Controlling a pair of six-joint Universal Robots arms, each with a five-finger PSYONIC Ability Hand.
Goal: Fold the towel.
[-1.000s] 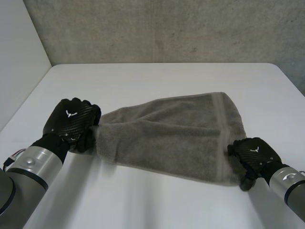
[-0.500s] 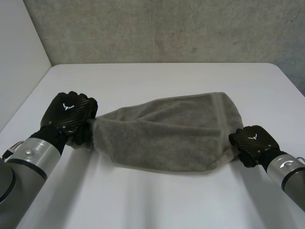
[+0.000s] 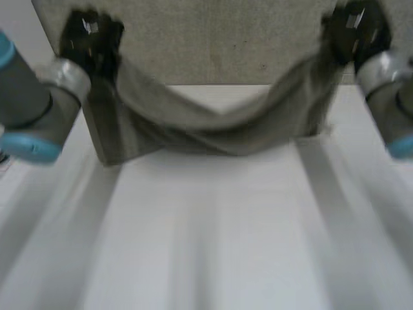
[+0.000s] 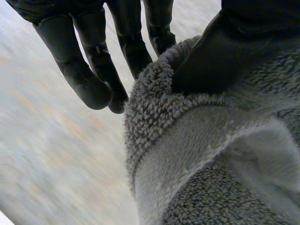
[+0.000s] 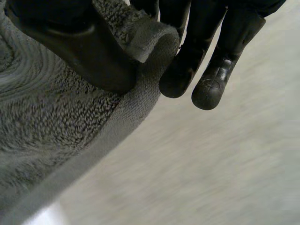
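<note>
Surface (image 3: 213, 245): white and broad, running out from the robot to the foot of the wall, with the towel's lowest fold hanging above its far part.

Wall (image 3: 219, 39): rough grey concrete behind the surface, forming the backdrop to both raised hands.

Towel (image 3: 213, 129): grey terry cloth, up in the air and strung between the two hands. It sags in a deep curve at the middle, and a flap hangs down under each hand, the one on the left side reaching lower. Whether any part touches the surface, I cannot tell.

Left arm (image 3: 32, 110): grey with a light-blue cap, reaching up and forward on its own side so that its hand is high against the wall.

Right arm (image 3: 393, 90): the same pose on the other side, at about the same height.

Left hand (image 3: 90, 35): holds the towel by its hemmed end. The thumb is pressed down onto the cloth, pinching it against the hand, while the fingers (image 4: 96, 70) stretch nearly straight just past the hem.

Right hand (image 3: 355, 29): grips the opposite hemmed end the same way, thumb clamped onto the rolled edge and fingers (image 5: 218, 77) extended beside it.
</note>
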